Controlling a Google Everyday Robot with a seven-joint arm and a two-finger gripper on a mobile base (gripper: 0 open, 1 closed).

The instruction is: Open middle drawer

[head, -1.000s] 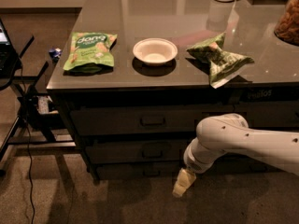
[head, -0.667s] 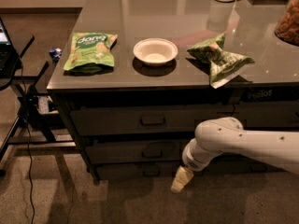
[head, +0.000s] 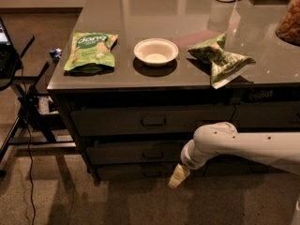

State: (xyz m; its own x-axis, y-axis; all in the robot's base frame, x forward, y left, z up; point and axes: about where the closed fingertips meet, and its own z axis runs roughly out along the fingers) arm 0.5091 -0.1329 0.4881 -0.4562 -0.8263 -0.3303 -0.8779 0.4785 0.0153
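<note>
Dim warm light — glare on the glossy tabletop, drawers in shadow, the gripper pale low before them.

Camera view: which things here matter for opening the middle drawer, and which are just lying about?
Part of the job: middle drawer, shut; gripper, low near the floor, right of the drawer handles.

Just lying about, on the countertop: green snack bag, white bowl, crumpled green bag. Also not needed: top drawer, bottom drawer.

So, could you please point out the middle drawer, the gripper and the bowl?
middle drawer (head: 126, 153), camera view, front panel.
gripper (head: 175, 181), camera view, tip, near the floor (head: 117, 205).
bowl (head: 156, 51), camera view, inner bottom.
</note>
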